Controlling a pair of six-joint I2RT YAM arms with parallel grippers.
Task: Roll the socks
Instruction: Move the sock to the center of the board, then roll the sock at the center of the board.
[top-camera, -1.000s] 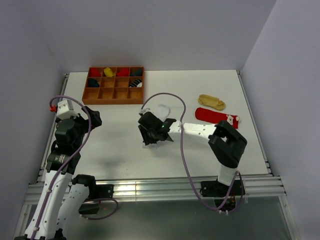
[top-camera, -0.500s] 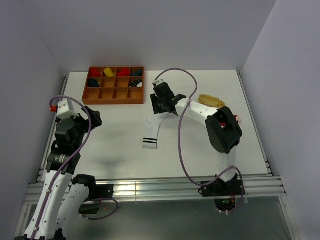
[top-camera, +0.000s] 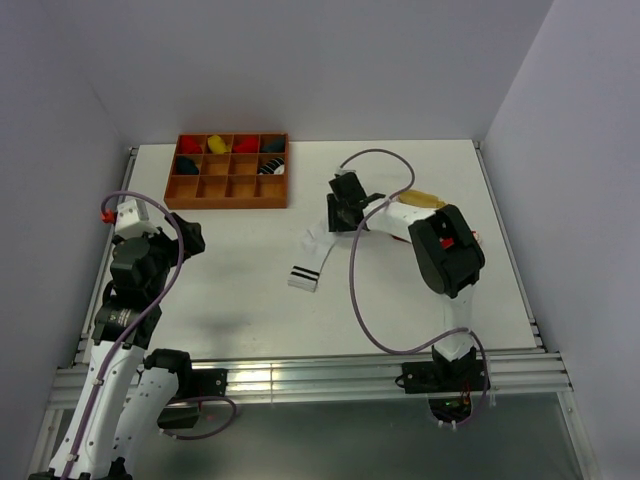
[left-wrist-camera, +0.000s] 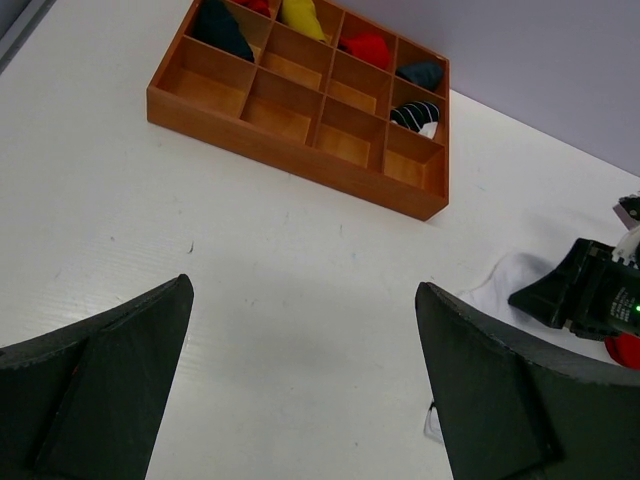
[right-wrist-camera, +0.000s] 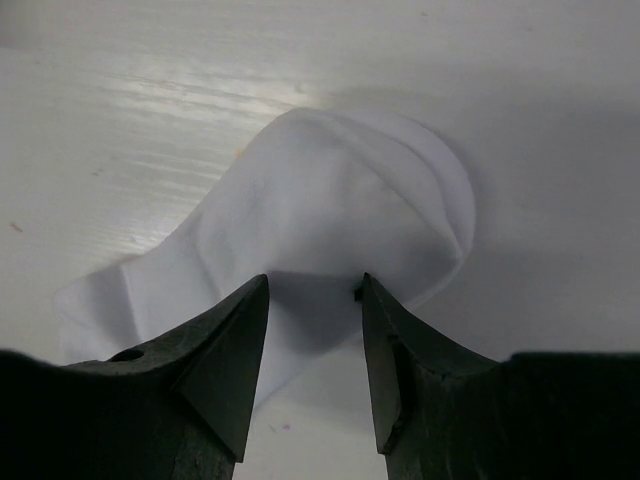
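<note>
- Our right hand (right-wrist-camera: 313, 300), half closed, is over the toe of the white sock (top-camera: 312, 258); the striped cuff lies away from it on the bench (top-camera: 230, 290).
- Our left hand (left-wrist-camera: 302, 300) gapes wide, empty.
- We judge the sock is being laid out; next, roll from the toe.

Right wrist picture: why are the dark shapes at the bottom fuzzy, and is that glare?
Right wrist view: the fingers, very near the lens, look dark and soft-edged; a shadow lies on the white sock between them; the table has a pale sheen at upper left.
</note>
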